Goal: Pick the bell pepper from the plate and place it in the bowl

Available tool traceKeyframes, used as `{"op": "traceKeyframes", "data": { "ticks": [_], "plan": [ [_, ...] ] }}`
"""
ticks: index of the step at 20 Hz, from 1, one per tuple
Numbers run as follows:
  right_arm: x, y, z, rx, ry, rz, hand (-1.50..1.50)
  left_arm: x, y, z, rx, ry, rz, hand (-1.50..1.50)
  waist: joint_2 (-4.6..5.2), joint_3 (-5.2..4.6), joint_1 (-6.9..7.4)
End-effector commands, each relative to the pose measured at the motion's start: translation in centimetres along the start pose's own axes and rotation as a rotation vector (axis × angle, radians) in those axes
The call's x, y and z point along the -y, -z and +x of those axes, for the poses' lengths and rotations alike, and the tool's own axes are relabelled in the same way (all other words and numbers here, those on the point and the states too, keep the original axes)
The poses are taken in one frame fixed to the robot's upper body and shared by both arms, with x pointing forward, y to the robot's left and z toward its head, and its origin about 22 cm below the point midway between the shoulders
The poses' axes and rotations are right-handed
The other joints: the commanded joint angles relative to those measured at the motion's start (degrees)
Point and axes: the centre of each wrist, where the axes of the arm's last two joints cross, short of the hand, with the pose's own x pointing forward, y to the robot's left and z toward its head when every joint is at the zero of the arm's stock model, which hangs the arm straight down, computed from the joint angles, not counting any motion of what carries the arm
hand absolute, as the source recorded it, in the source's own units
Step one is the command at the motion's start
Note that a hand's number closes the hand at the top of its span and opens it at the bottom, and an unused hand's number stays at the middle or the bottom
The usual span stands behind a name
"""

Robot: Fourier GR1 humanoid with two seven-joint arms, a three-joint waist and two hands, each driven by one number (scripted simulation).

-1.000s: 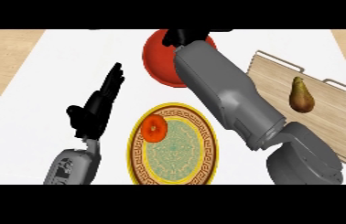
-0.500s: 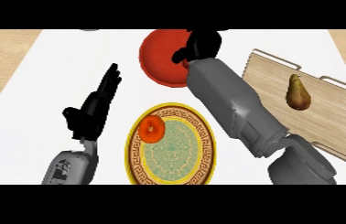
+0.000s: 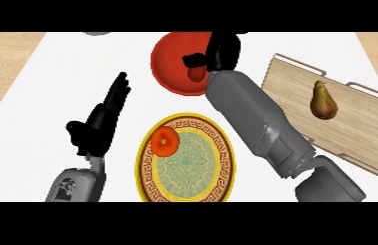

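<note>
A red bowl (image 3: 171,64) stands at the back centre. My right hand (image 3: 223,50) hovers over its right rim, thumb spread to the left and fingers relaxed, holding nothing that I can see. A small dark-red lump (image 3: 196,73) lies in the bowl just under the thumb; it looks like the bell pepper. A gold-rimmed patterned plate (image 3: 193,164) sits near the front, with an orange-red round piece (image 3: 164,141) on its left part. At the left my left hand (image 3: 100,124) rests open with its fingers up.
A wooden cutting board (image 3: 347,124) lies at the right with a brown pear (image 3: 322,99) on it. My right forearm (image 3: 255,121) passes to the right of the plate. A grey object (image 3: 96,33) peeks in at the back left.
My right hand has stayed about where it was, over the bowl's right rim. The dark-red lump now shows in the bowl. The left hand and the plate have not moved.
</note>
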Motion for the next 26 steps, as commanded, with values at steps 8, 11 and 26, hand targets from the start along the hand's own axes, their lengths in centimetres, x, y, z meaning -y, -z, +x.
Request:
{"op": "traceKeyframes", "data": {
  "ticks": [8, 11, 26],
  "plan": [
    [1.2, 0.1, 1.6, -0.029, 0.288, -0.113, -1.50, -1.3, 0.6, -0.1, -0.021, 0.028, 0.035, 0.00, -0.83, -0.04, -2.19],
    [1.7, -0.5, 0.5, -0.032, 0.347, -0.069, -1.50, -0.9, -0.9, -0.5, -0.025, 0.000, 0.038, 0.00, -1.34, -0.02, -3.54],
    [3.7, -5.7, -4.8, 0.037, 0.441, 0.056, -1.50, -1.1, -0.3, -1.6, -0.014, -0.010, 0.053, 0.00, -1.33, -0.07, -3.84]
  ]
}}
